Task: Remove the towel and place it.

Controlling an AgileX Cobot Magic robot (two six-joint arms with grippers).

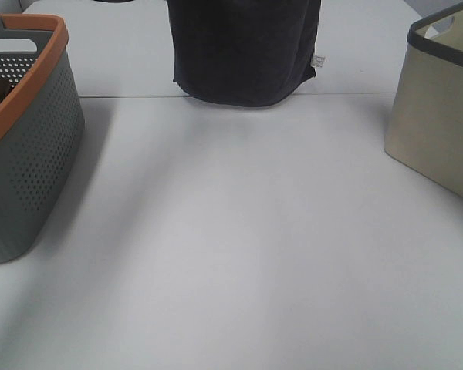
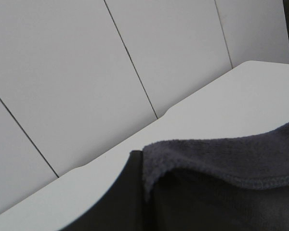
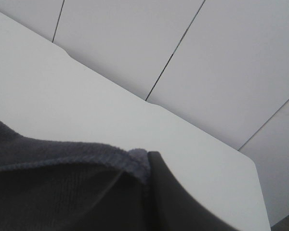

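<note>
Charcoal towel (image 1: 243,50), one; grey basket (image 1: 31,146), one; beige basket (image 1: 436,123), one.

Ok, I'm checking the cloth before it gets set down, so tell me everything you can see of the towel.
The towel is dark charcoal-navy, soft and fleecy, with stitched hems and a small pale tag on its right edge. It hangs over the far middle of the table, top out of frame, curved bottom just at the surface; contact there is unclear. In the wrist views its hem lies against the left gripper's finger and the right gripper's finger.
</note>
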